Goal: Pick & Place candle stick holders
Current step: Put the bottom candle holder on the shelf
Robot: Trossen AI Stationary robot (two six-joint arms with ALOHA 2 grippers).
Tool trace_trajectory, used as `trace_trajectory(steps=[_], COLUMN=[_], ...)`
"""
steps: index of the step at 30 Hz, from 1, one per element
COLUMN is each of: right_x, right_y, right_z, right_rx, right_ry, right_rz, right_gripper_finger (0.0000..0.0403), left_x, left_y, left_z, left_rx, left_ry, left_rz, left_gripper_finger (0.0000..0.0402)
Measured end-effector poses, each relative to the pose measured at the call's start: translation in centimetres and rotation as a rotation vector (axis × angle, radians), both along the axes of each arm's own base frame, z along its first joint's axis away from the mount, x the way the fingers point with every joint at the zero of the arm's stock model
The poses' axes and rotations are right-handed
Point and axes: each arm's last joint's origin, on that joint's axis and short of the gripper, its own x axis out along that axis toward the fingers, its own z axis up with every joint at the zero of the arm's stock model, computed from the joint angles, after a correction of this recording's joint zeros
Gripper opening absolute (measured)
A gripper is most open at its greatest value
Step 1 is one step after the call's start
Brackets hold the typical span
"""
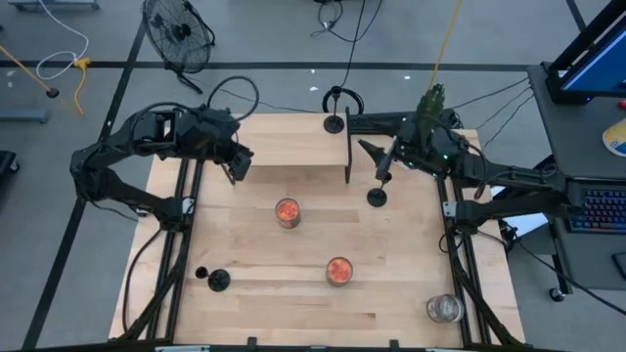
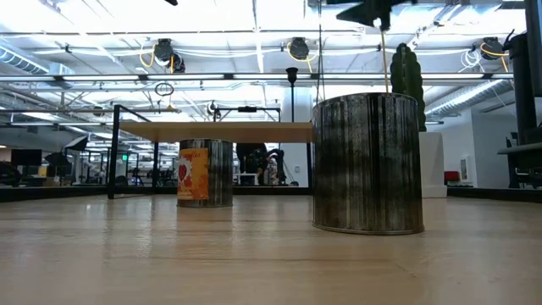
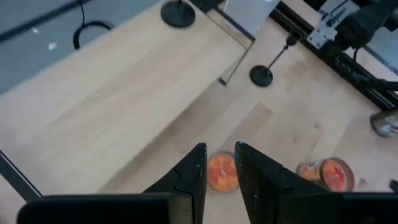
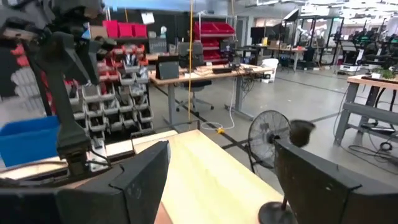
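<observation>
Inspection finds your right gripper (image 1: 383, 161) over the far right part of the table (image 1: 411, 284), beside the raised wooden shelf (image 1: 293, 142). Its jaws are spread wide and pinch nothing. One candle stick holder (image 1: 377, 197) stands on the table just under this gripper. In the right wrist view the second holder's cup and base (image 4: 273, 214) show close against the inner side of one finger (image 4: 323, 183); you cannot tell from the pictures whether they touch. The second candle stick holder (image 1: 335, 122) stands at the far right corner of the shelf. The third candle stick holder (image 1: 217, 281) stands on the near left part of the table, well apart from both arms. Your left gripper (image 1: 235, 164) hangs over the left end of the shelf. Its jaws are drawn nearly together with only a narrow gap (image 3: 219, 155) and hold nothing. Two metal cans with orange contents are on the table: one (image 1: 287, 211) near the middle and the other (image 1: 338, 271) nearer the front. A metal can sits at the near right corner.
</observation>
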Motion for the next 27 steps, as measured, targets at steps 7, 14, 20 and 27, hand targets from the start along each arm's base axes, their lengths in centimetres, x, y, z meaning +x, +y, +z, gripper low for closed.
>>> trace_trajectory(steps=[7,14,20,27], right_x=[-2.8,-4.2,-5.2,-6.5], right_y=[0.7,1.6,2.0,2.2], right_z=[-3.0,-6.2,-8.9,-10.8], right_rx=[0.048,0.09,0.138,0.141], right_ry=[-0.065,-0.041,-0.074,-0.158], right_rz=[0.005,0.036,0.048,0.057], right_gripper_finger=[0.0274,0.0274,0.0274,0.0274], left_x=[-0.1,-0.2,-0.2,-0.5], left_y=[-1.6,-3.2,-5.0,-7.5], left_z=[-0.3,-0.5,-0.5,-2.0], left_rx=[-0.058,-0.095,-0.121,-0.18], left_ry=[0.027,0.035,0.029,0.096], left_rz=[-0.011,-0.042,-0.101,-0.11], left_gripper_finger=[0.0088,0.0088,0.0088,0.0088])
